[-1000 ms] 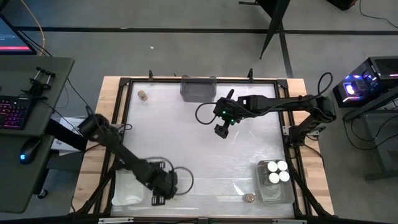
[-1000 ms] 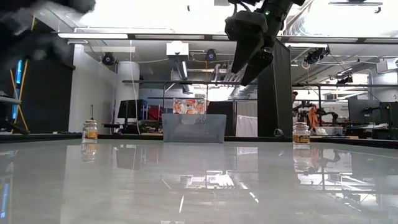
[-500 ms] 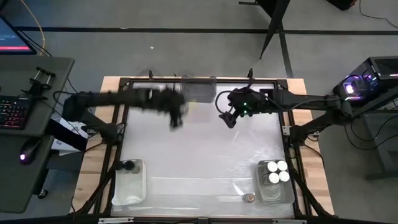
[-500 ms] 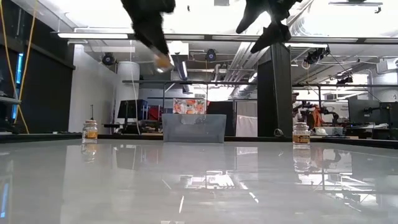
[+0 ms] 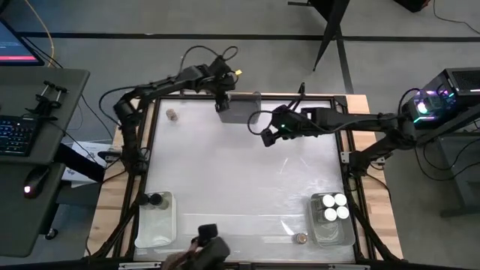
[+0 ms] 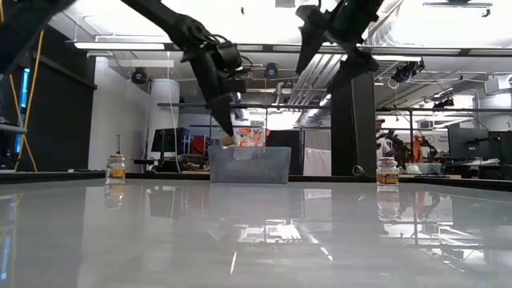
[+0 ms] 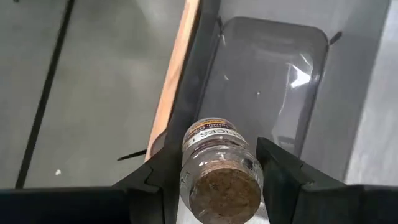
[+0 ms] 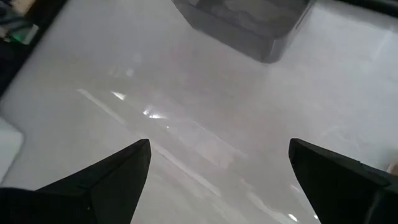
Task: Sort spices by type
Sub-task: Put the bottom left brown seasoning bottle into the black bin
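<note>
At the near edge of the table (image 5: 225, 187), a clear bin (image 5: 332, 225) at the right corner holds white-lidded jars (image 5: 332, 206), and a cork-topped jar (image 5: 301, 238) stands on the table just left of it. In the near left corner a second clear bin (image 5: 154, 225) holds two dark-lidded jars (image 5: 156, 200). Farther back, above the middle of the far half, the right gripper (image 5: 268, 139) hangs in the air with its fingers (image 8: 112, 171) spread wide and nothing between them, well apart from every jar. At the far edge, the left gripper (image 7: 217, 186) is clamped on a cork-topped spice jar (image 7: 221, 168), one finger on each side of the glass, cork end toward the wrist camera. That held jar hangs over the left end of the grey bin (image 5: 241, 107), which sits at the middle of the far edge. Another small jar (image 5: 172, 115) stands alone near the far left corner, well apart from both grippers.
</note>
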Robot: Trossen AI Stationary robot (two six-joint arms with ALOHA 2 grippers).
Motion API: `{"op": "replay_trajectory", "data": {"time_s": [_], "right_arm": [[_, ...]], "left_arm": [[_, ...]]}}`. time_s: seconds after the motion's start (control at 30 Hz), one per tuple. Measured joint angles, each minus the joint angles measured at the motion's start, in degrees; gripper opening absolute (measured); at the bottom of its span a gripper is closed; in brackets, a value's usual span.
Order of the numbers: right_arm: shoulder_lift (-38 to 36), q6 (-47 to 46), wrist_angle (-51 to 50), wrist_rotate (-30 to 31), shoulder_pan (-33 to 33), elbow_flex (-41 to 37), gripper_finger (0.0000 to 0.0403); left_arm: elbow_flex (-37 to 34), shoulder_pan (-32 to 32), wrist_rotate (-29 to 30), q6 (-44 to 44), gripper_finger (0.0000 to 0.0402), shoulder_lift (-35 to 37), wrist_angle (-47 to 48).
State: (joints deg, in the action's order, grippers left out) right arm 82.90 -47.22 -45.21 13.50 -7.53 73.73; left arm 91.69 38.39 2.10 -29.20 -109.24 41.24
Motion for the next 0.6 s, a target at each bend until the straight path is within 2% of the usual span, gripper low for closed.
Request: {"op": "replay_trajectory", "data": {"time_s": [0.17,0.37,0.6], "right_arm": [[3.3,-0.8,0.0,-1.3,0.0,0.0,0.0378],[6.1,-0.8,0.0,-2.5,0.5,0.0,0.0378],[6.8,-0.4,0.1,-2.6,0.6,0.0,0.0378]], "left_arm": [[6.0,0.2,-0.1,-2.4,0.0141,-5.8,3.8],[6.5,0.1,1.7,-9.1,0.0141,-9.0,4.4],[6.5,0.2,2.9,-12.7,0.0156,-13.1,3.8]]}}
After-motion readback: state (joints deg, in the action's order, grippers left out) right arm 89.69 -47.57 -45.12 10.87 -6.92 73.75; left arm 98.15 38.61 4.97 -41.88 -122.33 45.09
